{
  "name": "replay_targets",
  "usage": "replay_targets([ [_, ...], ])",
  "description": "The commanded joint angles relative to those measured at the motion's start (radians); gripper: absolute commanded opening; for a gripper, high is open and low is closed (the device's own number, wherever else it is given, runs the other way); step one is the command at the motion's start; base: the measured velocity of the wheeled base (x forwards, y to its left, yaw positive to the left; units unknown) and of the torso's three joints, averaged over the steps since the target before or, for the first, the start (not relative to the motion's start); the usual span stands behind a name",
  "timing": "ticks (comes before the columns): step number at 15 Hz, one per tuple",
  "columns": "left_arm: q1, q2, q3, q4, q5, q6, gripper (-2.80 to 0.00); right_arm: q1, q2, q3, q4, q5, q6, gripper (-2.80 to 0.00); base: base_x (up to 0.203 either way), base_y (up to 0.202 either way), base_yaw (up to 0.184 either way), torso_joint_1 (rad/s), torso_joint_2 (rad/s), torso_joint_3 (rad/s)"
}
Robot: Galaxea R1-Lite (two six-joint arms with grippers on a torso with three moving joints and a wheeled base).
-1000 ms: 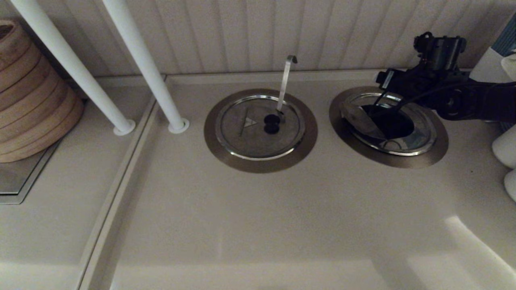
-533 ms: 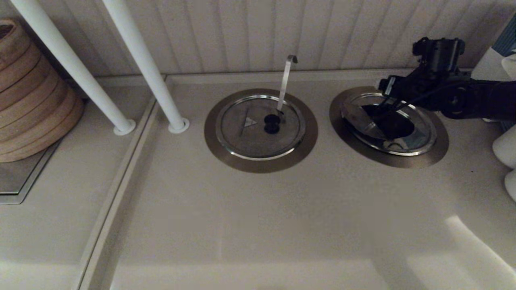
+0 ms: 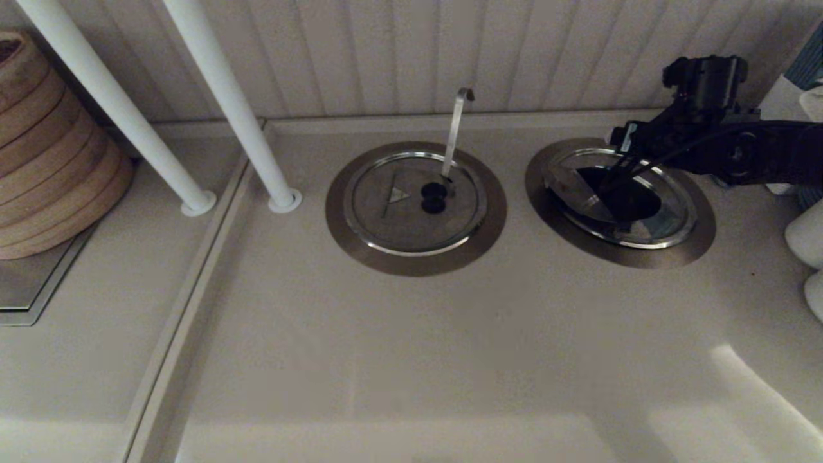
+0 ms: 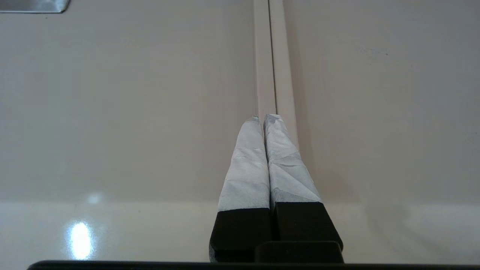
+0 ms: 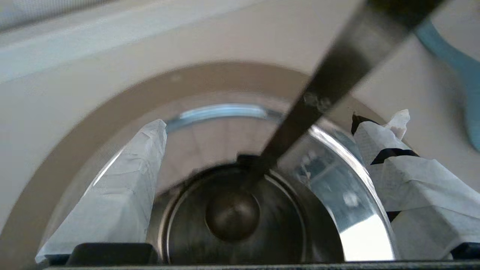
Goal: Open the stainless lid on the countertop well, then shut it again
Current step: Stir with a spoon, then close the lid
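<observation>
Countertop scene from the head view: two round wells side by side. At right of centre, the countertop well [image 3: 701, 238] stands half uncovered, its stainless lid [image 3: 569, 186] folded up on the left half, tilted over a dark hole. The right gripper [image 3: 614, 177] reaches in from the right edge, just above the opening. Only the right wrist view shows inside: a dark pot [image 5: 240, 225] holds a ladle [image 5: 232, 215], whose handle rises diagonally to the upper right between the spread fingers [image 5: 123, 195], which touch nothing. At centre of the head view, the other lid [image 3: 415, 202] lies flat and closed, a hooked handle [image 3: 455, 132] standing through it. The left wrist view alone shows the left gripper [image 4: 264, 119], fingers pressed together, over bare counter.
</observation>
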Motion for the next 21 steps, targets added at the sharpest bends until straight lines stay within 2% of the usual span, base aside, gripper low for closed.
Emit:
replay_targets([
  [1,0.000,0.000,0.000,-0.001,0.001,-0.001,-2.80,0.016,-0.086,0.028,0.050,0.001,0.006,0.00,0.000,0.000,0.000,0.000,0.00,0.000],
  [4,0.000,0.000,0.000,0.000,0.001,-0.001,-2.80,0.054,-0.202,0.101,0.076,0.015,0.008,0.00,0.000,0.000,0.000,0.000,0.00,0.000],
  [5,0.000,0.000,0.000,0.000,0.001,-0.001,-2.80,0.065,-0.238,0.130,0.077,0.038,0.007,0.00,0.000,0.000,0.000,0.000,0.00,0.000],
  [8,0.000,0.000,0.000,0.000,0.001,-0.001,-2.80,0.090,-0.349,0.243,0.079,0.195,0.008,0.00,0.000,0.000,0.000,0.000,0.00,0.000],
  [10,0.000,0.000,0.000,0.000,0.001,-0.001,-2.80,0.126,-0.372,0.297,0.079,0.215,0.000,0.00,0.000,0.000,0.000,0.000,0.00,0.000],
  [12,0.000,0.000,0.000,0.000,0.001,-0.001,-2.80,0.178,-0.381,0.353,0.077,0.211,-0.038,0.00,0.000,0.000,0.000,0.000,0.00,0.000],
  [16,0.000,0.000,0.000,0.000,0.001,-0.001,-2.80,0.307,-0.376,0.410,0.074,0.099,-0.103,0.00,0.000,0.000,0.000,0.000,0.00,0.000],
  [18,0.000,0.000,0.000,-0.001,0.001,-0.001,-2.80,0.327,-0.364,0.449,0.061,0.078,-0.145,0.00,0.000,0.000,0.000,0.000,0.00,0.000],
  [21,0.000,0.000,0.000,-0.001,0.001,-0.001,-2.80,0.331,-0.327,0.502,-0.054,-0.004,-0.239,0.00,0.000,0.000,0.000,0.000,0.00,0.000],
])
